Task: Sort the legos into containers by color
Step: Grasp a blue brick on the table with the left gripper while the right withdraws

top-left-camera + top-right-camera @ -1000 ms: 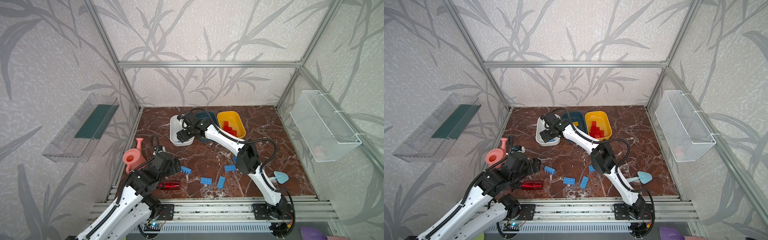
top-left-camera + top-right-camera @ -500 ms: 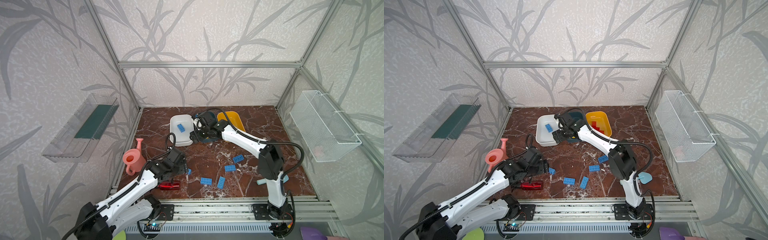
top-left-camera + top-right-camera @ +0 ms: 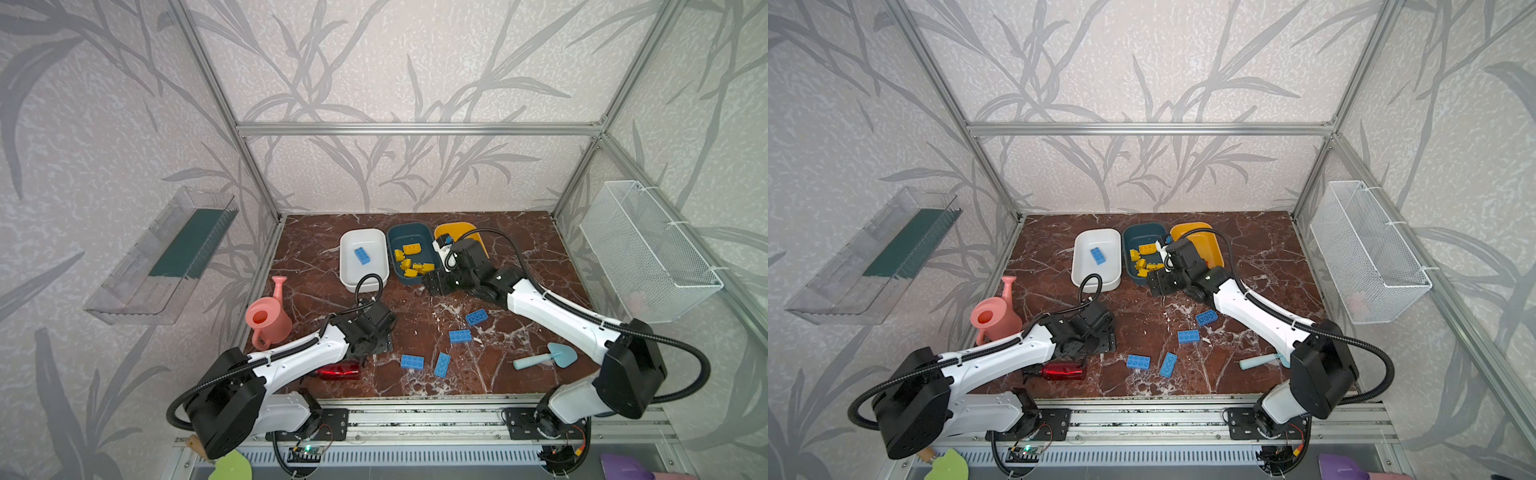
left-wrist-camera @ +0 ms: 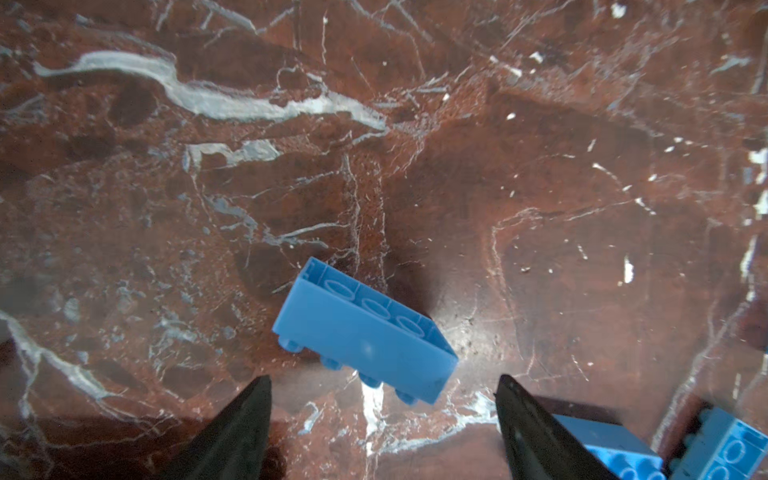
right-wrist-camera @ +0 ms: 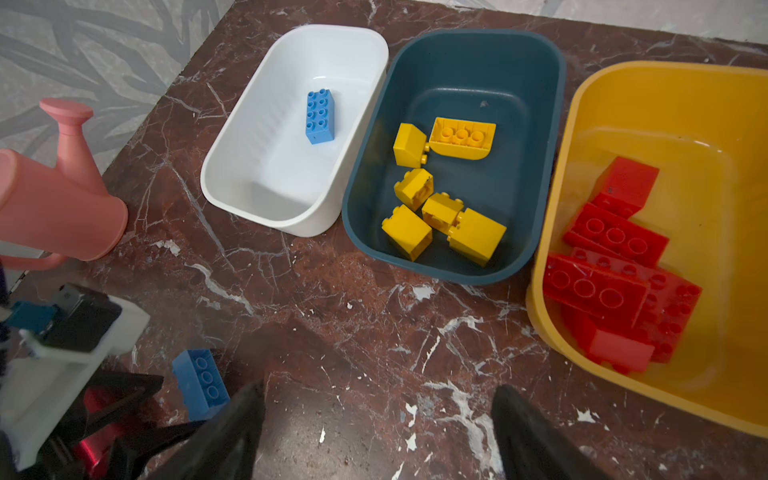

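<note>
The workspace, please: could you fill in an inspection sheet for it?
Surface: red-brown marble tabletop.
Job's things: white plastic tub holds one blue studded brick; dark teal tub, yellow bricks; yellow tub, red bricks; loose blue bricks on the tabletop.
Clutter: pink plastic watering can, red spray bottle, light blue scoop.
Grippers: left gripper open over a tipped blue brick; right gripper open, empty.
Cables: black looped cables on both arms; no snag seen.
Surroundings: clear wall tray, white wire mesh basket.

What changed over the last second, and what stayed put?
The right gripper drew back from over the white tub to the table before the teal tub, open and empty, uncovering a blue brick in the white tub. The left gripper advanced over a loose blue brick, open, not gripping. Tubs and the other floor bricks stayed.
</note>
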### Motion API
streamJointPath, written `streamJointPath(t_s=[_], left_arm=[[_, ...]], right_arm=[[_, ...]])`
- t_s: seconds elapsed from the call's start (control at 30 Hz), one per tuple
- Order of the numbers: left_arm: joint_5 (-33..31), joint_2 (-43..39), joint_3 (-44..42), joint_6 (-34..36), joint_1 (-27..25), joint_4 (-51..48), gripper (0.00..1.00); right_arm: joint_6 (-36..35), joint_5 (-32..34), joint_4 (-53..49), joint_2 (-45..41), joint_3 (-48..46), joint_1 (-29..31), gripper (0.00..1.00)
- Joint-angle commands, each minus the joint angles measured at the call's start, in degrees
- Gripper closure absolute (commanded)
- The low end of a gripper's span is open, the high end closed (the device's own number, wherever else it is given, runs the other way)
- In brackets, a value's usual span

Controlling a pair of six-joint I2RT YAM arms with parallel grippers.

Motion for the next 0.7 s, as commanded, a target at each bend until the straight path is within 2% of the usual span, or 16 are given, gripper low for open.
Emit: streamJointPath(t_s=[0.0, 0.17, 0.37, 0.53, 0.67], left_arm=[[-2.46, 2.05, 2.62, -1.31, -0.2, 1.35, 0.17], [-4.51, 7.1, 6.76, -1.21, -0.14, -0.87, 0.25], [-3.91, 11.54, 9.54, -0.38, -0.22, -0.01, 0.41], [-4.28, 12.5, 9.93, -0.25, -0.57, -0.43, 0.44], [-4.62, 13.4, 10.33, -0.12, -1.09, -0.79, 0.51]], right_arm=[[1.19, 1.13, 2.31, -4.31, -3.8, -0.44, 0.14], [1.66, 1.71, 2.18, -8.46, -9.16, -0.49, 0.14], [1.61, 2.37, 1.21, -11.69, -12.73, -0.59, 0.14], [1.5, 2.67, 0.8, -13.73, -14.56, -0.61, 0.14], [1.5, 2.77, 0.94, -14.7, -15.36, -0.57, 0.14]])
